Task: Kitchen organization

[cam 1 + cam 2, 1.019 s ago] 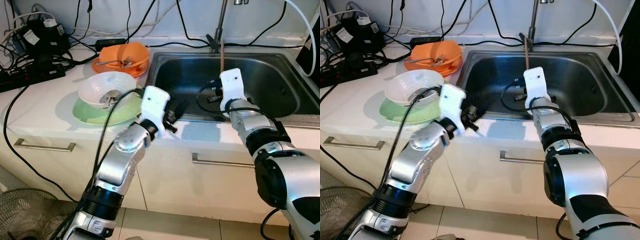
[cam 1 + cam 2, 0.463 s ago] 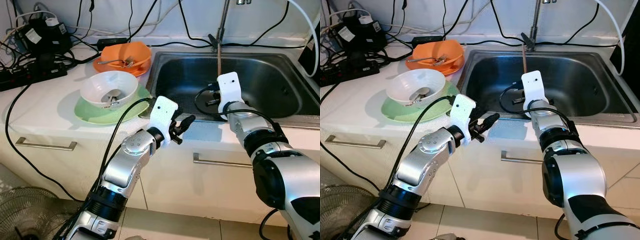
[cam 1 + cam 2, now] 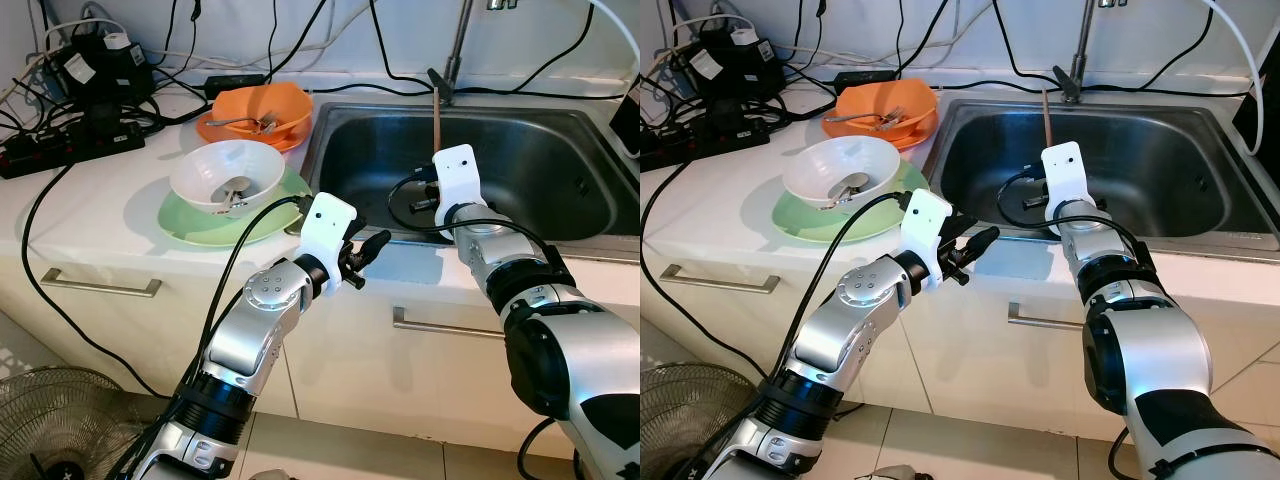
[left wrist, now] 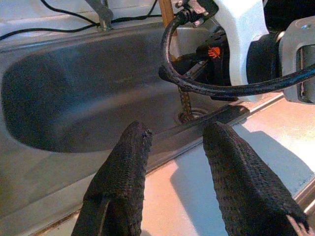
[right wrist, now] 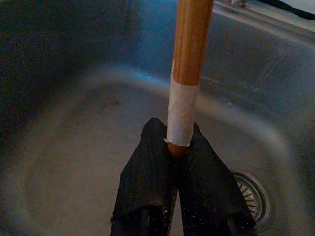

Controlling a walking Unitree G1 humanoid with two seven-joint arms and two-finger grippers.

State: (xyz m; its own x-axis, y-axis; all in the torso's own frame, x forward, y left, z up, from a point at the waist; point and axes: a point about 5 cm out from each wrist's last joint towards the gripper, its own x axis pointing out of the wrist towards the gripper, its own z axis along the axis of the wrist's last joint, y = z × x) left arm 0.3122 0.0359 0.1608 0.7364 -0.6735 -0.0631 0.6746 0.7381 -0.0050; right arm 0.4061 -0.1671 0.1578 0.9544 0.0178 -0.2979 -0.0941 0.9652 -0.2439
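Observation:
A wooden chopstick [image 3: 437, 108] with a white band [image 5: 181, 114] stands upright over the steel sink [image 3: 530, 150]. My right gripper [image 5: 173, 143] is shut on its lower end, above the basin near the drain [image 5: 252, 197]. In the head views the white wrist mount [image 3: 459, 178] hides those fingers. My left gripper [image 3: 366, 248] is open with nothing between its fingers [image 4: 129, 162]. It hovers over the counter strip at the sink's front rim, left of the right arm.
Left of the sink, a white bowl [image 3: 222, 172] holding a spoon sits on a green plate [image 3: 190, 215]. Behind it is an orange bowl [image 3: 262, 108] with cutlery. Power strips and cables [image 3: 70, 148] crowd the back left. The faucet [image 3: 456, 50] rises behind the sink; a fan [image 3: 50, 425] stands on the floor.
My left gripper has sunk a little, staying above the counter's front strip. The right gripper keeps hold of the chopstick. The camera has shifted slightly.

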